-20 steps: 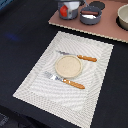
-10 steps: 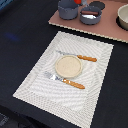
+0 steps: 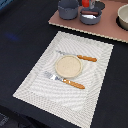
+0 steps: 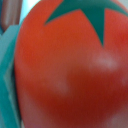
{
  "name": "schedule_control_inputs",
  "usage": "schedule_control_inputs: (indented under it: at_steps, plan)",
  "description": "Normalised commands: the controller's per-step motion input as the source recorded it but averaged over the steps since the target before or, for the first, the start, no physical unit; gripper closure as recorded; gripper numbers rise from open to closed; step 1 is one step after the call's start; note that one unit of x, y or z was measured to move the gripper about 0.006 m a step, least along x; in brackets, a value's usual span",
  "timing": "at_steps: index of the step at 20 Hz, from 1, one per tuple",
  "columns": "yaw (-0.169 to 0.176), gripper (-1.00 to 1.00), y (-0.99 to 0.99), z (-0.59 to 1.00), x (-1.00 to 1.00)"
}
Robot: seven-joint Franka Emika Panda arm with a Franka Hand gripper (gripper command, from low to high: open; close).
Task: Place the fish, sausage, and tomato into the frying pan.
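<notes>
Glossy red-orange tomato (image 4: 65,70) with a green star-shaped calyx fills the wrist view, blurred. Shallow blue-grey frying pan (image 3: 90,16) sits on the brown mat (image 3: 107,27), beside the deeper blue-grey pot (image 3: 68,9). Gripper state: holding the tomato.

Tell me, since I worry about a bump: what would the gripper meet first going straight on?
Most likely the frying pan or what's in it; the tomato is already held: it fills the wrist view, red with a green star top, seemingly very close. The gripper's fingers hold the tomato.
</notes>
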Motion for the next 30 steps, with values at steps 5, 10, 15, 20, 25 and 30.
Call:
schedule_control_inputs:
  at_steps: [5, 10, 15, 20, 25, 30]
  plan:
    - [-0.011, 1.00, 0.61, -0.13, 0.38]
    - [0.000, -1.00, 0.42, -0.09, 0.13]
    - [-0.006, -1.00, 0.25, 0.44, 0.13]
    - [-0.028, -1.00, 0.28, 1.00, 0.22]
    - [-0.022, -1.00, 0.21, 1.00, 0.16]
    - [-0.005, -1.00, 0.10, 0.27, 0.04]
